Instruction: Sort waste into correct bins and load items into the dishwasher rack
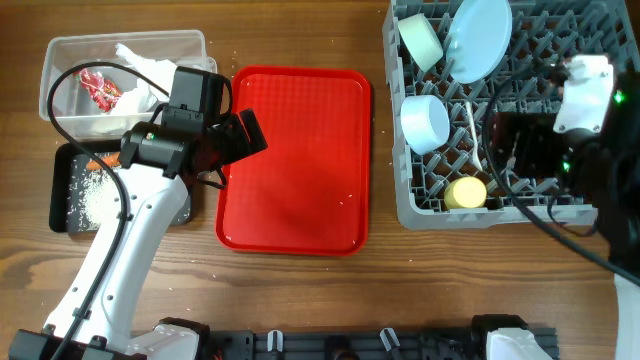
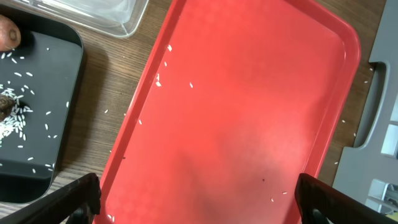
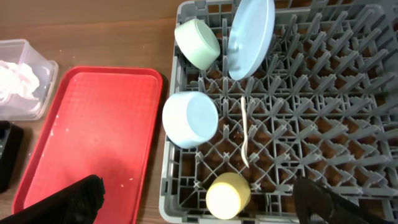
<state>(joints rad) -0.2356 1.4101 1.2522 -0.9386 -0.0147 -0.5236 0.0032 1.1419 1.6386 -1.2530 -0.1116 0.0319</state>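
Observation:
The grey rack [image 1: 402, 205] holds a pale green bowl [image 1: 421, 40], a light blue plate [image 1: 478, 38], a light blue bowl [image 1: 425, 122], a white spoon [image 1: 473, 125] and a yellow cup [image 1: 465, 192]. The clear tub [image 1: 60, 55] holds a red wrapper [image 1: 100, 88] and white tissue [image 1: 140, 65]. The black tray [image 1: 65, 215] holds rice [image 1: 98, 200] and a carrot [image 2: 7, 34]. My left gripper [image 2: 199, 202] is open and empty over the red tray's left side. My right gripper [image 3: 205, 202] is open and empty above the rack.
The flat red tray [image 1: 295, 160] lies between the bins and the rack, with a few loose rice grains [image 2: 163, 65] on it. A few more grains lie on the wooden table [image 2: 112, 112] beside the black tray.

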